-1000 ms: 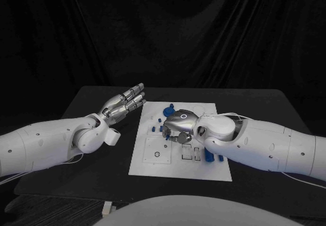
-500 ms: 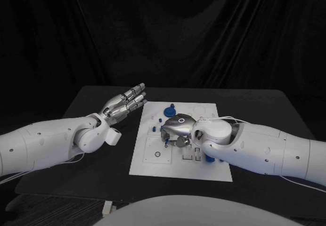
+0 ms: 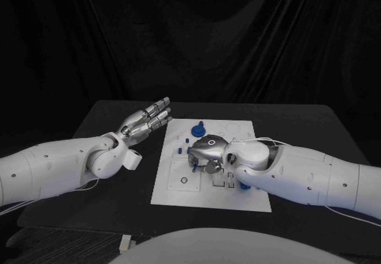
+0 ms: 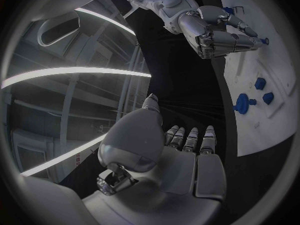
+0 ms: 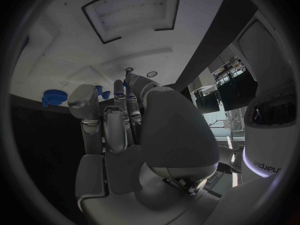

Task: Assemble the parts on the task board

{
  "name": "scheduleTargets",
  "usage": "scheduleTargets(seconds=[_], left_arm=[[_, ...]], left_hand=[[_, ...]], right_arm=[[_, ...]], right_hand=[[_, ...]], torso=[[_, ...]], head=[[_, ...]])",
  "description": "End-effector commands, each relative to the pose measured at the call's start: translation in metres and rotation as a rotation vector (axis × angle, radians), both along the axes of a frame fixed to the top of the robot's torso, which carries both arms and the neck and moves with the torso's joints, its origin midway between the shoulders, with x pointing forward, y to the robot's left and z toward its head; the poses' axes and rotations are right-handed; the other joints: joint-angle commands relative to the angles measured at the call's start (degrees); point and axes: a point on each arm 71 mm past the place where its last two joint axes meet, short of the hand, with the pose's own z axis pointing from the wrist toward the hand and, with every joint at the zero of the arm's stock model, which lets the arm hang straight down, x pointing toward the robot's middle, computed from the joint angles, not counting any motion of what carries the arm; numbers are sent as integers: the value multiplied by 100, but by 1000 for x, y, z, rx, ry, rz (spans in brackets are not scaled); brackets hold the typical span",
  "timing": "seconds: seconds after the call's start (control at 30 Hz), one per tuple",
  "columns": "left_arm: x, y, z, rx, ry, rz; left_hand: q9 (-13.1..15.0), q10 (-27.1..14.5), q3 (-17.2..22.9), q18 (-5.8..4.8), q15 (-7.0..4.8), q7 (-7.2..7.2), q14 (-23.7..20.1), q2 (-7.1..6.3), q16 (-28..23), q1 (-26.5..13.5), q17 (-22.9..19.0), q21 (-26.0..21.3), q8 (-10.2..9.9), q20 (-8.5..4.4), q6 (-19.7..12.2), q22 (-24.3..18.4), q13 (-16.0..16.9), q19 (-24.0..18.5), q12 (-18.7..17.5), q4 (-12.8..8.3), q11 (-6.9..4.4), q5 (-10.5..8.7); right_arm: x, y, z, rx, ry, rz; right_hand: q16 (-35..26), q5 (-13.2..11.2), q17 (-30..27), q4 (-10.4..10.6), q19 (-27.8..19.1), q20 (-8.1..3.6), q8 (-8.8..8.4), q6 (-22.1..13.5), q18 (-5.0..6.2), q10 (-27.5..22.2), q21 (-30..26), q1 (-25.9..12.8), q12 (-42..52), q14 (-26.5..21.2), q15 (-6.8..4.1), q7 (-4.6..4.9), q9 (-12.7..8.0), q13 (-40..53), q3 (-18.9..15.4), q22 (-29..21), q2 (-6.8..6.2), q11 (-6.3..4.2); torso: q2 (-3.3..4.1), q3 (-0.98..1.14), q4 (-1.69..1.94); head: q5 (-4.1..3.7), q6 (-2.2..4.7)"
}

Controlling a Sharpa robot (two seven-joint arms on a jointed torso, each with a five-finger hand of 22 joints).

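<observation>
The white task board (image 3: pixel 179 181) lies in the middle of the black table. On its far end sit a round blue part (image 3: pixel 196 130) and a small blue peg (image 3: pixel 201 123). My right hand (image 3: pixel 208 151) reaches down onto the board's middle, fingers curled nearly shut. In the left wrist view its fingertips (image 4: pixel 253 41) meet a small blue part (image 4: pixel 265 41); whether they pinch it is unclear. In the right wrist view two small blue parts (image 5: pixel 102 91) lie on the board beyond the fingers of that hand (image 5: pixel 125 130). My left hand (image 3: pixel 147 121) hovers left of the board, fingers straight and holding nothing.
Another blue part (image 3: pixel 244 187) lies by my right forearm on the board's near right. The left wrist view shows more blue parts (image 4: pixel 260 83) on the board (image 4: pixel 275 120). Bare black table (image 3: pixel 119 187) surrounds the board.
My right hand has slid a little nearer and lower over the board's middle, and its forearm has swung in with it. The left hand has not moved.
</observation>
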Motion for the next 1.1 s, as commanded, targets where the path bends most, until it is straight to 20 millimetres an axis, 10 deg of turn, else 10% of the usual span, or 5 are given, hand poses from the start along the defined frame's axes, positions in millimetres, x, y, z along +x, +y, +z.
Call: scheduleTargets(seconds=[0.03, 1.1], left_arm=[[-1, -1, 5, -58, -57, -4], [-1, -3, 3, -65, -42, -23]], left_hand=[[10, 1, 37, 46, 37, 30, 9, 26, -21, 43, -7, -15, 3, -7, 30, 6, -5, 6, -20, -4, 41, 32], [12, 1, 66, 46, 104, 94, 9, 48, -21, 94, -7, -11, 6, 43, 50, 20, -5, 10, -20, -7, 99, 66]], right_arm=[[0, 0, -3, -20, 0, -13], [-5, 7, -7, -26, 18, 4]], right_hand=[[-34, 20, 424, -26, -8, -16, 19, -19, -16, 41, -28, -18, -34, 307, -25, 16, 10, -1, -4, 638, 9, 5], [-77, 11, 383, -101, -57, -9, -92, -163, -4, 107, -118, -2, -44, 281, -14, 58, 6, 35, -16, 619, -17, 18]], torso=[[2, 0, -4], [0, -1, 0]], head=[[11, -1], [14, -1]])
